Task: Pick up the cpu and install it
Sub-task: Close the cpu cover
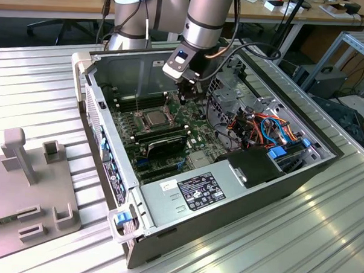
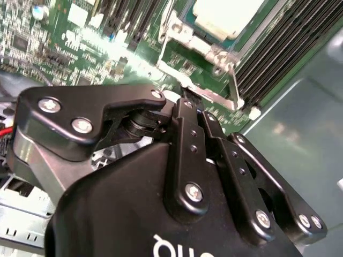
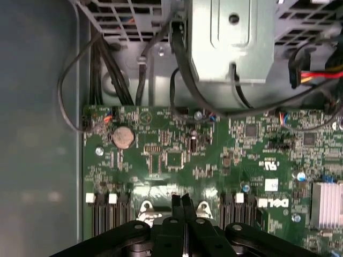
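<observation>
Seemingly empty and pressed together, the tool (image 1: 184, 100) hovers just beside the cpu (image 1: 155, 117); any push should stay gentle.

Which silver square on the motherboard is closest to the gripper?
The cpu, beside the black memory sticks; the grey heat sink lies farther from the gripper.

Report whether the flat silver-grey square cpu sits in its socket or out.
In: the cpu lies flat within the metal-framed socket, the shut gripper apart from it.
</observation>
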### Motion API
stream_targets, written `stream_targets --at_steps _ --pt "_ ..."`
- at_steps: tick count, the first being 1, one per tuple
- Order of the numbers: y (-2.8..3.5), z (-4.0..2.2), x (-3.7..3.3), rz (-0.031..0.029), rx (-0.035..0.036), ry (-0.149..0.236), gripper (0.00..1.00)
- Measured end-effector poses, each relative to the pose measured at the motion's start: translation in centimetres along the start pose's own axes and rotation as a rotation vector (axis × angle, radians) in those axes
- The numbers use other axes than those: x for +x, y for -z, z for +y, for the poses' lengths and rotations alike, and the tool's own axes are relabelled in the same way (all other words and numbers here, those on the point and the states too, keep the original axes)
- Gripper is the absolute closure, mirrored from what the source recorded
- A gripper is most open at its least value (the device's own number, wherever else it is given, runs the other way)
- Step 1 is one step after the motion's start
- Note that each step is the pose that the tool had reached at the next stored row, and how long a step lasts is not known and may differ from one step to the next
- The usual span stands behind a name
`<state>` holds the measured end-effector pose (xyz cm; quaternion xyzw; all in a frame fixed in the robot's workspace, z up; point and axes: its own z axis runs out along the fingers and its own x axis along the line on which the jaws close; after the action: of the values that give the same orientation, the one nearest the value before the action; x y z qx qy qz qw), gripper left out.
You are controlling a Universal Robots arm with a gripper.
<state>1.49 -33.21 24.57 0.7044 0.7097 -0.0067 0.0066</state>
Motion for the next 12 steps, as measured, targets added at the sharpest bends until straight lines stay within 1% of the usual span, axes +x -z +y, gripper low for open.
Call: stream_targets --at_steps 2,5,7,8,12 --pt "-0.01 -0.67 0.01 0.0001 0.0 0.0 0.89" --pt "-0.01 -1.5 0.02 0.0 -0.0001 0.0 0.89" --pt "-0.02 -2.52 0.04 0.0001 -0.0002 0.0 0.89" --pt "-0.02 -2.8 0.04 0.0003 -0.0003 0.0 0.89" --pt "-0.01 -2.93 0.04 0.0001 -0.0002 0.0 0.89"
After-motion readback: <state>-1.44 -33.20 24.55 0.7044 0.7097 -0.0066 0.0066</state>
